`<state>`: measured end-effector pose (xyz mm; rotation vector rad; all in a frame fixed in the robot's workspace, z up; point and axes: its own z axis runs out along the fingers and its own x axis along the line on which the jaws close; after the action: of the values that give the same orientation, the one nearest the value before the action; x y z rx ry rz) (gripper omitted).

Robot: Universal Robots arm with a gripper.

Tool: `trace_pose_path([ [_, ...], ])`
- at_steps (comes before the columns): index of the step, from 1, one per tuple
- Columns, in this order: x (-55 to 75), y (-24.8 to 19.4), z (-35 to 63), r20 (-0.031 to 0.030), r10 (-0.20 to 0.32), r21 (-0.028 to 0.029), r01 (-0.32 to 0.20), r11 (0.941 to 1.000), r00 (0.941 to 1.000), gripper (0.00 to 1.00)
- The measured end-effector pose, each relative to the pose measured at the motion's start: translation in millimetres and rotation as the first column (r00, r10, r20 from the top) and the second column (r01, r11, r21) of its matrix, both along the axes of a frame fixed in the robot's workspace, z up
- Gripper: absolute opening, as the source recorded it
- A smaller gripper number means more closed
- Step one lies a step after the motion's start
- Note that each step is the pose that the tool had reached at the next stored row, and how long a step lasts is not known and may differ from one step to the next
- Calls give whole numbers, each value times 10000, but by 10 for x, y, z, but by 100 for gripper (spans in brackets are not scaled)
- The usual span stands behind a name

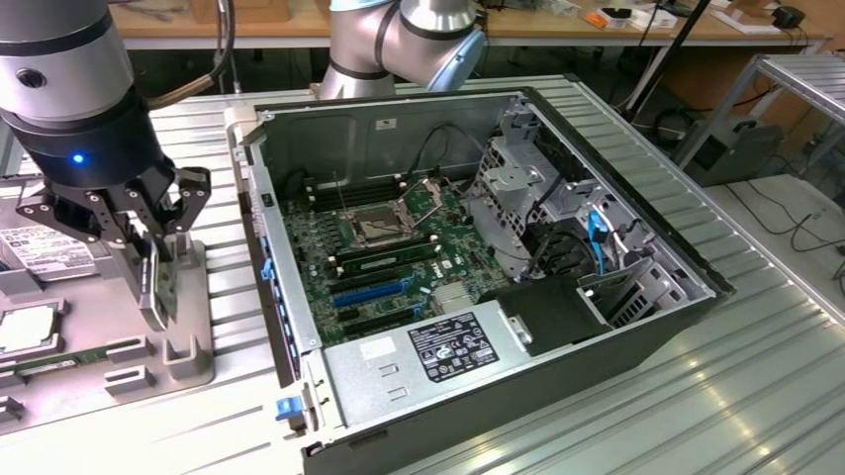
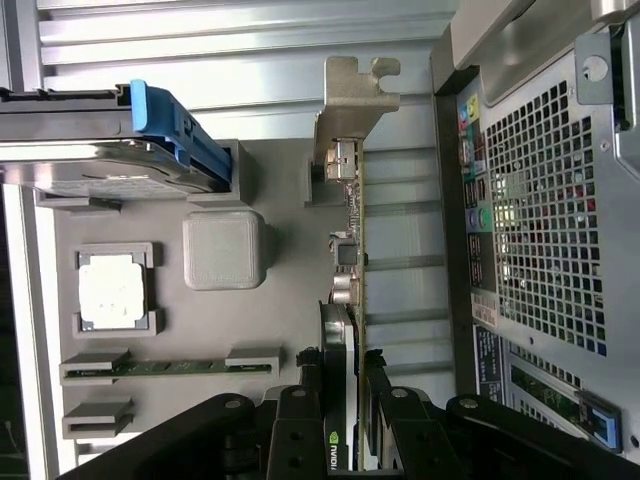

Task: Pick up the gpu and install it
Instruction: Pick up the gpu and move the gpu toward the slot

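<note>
Here, starting at the exterior view's left, a grey tray (image 1: 185, 371) lies on the ribbed metal table and keeps each part in its own cradle: a hard drive (image 1: 30, 245) at the far left edge, a processor chip (image 1: 24, 332) below it and a memory stick (image 1: 53, 358) lying flat near the front edge. Toward the tray's right edge the gpu (image 2: 338, 340) hangs from the gripper, lifted out of its slot. The gripper (image 1: 148, 287) hangs straight over it, and its jaws look closed on the card, one finger against each face, at the end away from the silver bracket (image 2: 350, 100). Just beside the tray, further right, the computer case (image 1: 343, 139) lies on its side with the panel off, so the motherboard (image 1: 383, 237) faces up. Its blue slots (image 1: 370, 294) are bare, so the card is not yet installed
</note>
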<state>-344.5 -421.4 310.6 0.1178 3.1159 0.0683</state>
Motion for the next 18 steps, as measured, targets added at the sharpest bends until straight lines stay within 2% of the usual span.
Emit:
trace_pose_path([
  [18,0,0,142,-9,0,0,0,10000,10000,27],
])
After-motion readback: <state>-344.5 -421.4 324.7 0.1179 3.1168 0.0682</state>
